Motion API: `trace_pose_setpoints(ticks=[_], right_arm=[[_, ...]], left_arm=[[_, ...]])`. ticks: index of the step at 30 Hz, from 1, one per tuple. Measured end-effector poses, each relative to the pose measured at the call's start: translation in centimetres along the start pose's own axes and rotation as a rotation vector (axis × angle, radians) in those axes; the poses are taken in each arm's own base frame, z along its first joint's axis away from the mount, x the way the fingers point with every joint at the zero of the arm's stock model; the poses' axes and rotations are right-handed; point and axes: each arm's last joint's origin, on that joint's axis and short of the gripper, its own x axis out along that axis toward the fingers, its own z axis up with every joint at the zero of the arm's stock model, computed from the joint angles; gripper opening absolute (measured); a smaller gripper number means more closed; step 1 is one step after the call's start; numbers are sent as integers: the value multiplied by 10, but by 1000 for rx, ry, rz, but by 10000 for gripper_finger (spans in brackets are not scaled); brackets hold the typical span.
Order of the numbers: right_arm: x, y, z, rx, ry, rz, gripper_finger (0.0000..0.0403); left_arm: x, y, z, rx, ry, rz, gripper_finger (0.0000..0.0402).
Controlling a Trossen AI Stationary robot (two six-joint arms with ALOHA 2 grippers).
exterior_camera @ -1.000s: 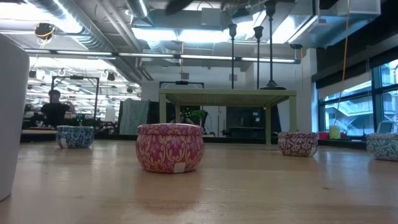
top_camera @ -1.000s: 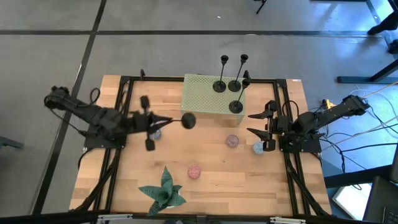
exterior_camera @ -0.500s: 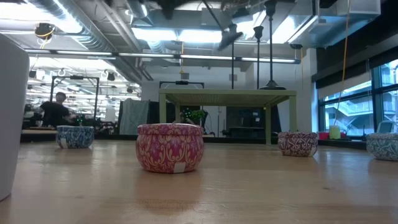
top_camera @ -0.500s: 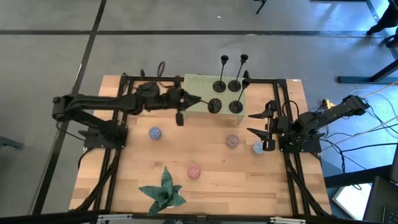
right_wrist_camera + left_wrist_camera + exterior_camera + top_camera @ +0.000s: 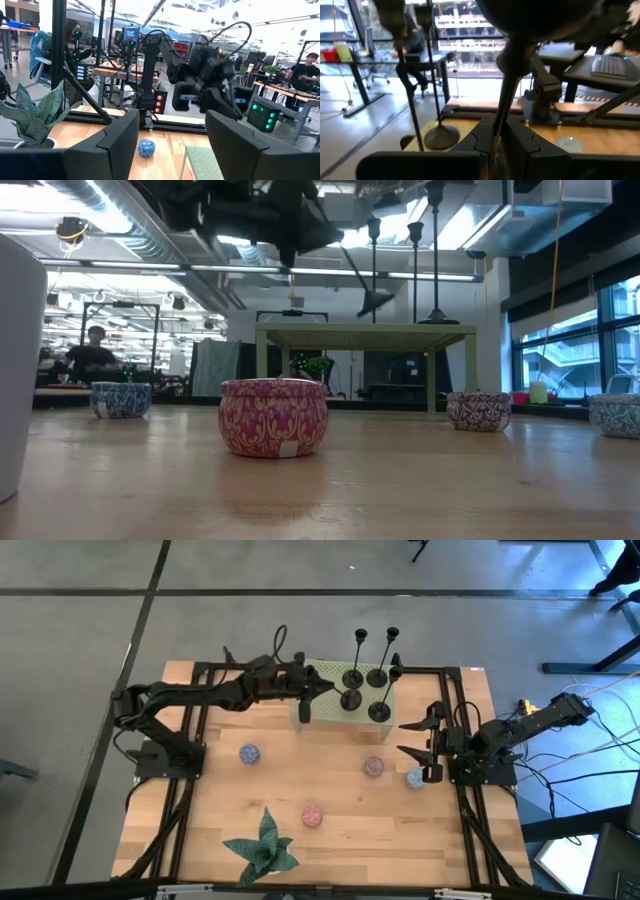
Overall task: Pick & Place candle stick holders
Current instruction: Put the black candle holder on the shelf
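While the left gripper (image 5: 322, 692) was clamped on the stem of a tilted candle stick holder (image 5: 350, 701) above the green stand (image 5: 318, 705), beside three holders (image 5: 378, 678) standing on it, the right gripper (image 5: 418, 748) waited with fingers apart near the table's right edge.

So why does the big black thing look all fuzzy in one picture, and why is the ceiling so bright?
In the left wrist view the held candle stick holder sits right against the lens, so it is out of focus. In the low view the ceiling lights glare white and the left hand shows as a dark shape against them, while the pink tin stays sharp.
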Motion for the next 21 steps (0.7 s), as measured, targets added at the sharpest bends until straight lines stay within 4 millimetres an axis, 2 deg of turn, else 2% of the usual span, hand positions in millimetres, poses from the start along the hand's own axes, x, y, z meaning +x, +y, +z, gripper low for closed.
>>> trace_pose_setpoints(ticks=[8,21], right_arm=[[0,0,0,0,0,0,232],[0,0,0,0,1,0,232]], left_arm=[[8,1,-12,0,24,-19,22],[8,1,-13,38,33,-16,38]])
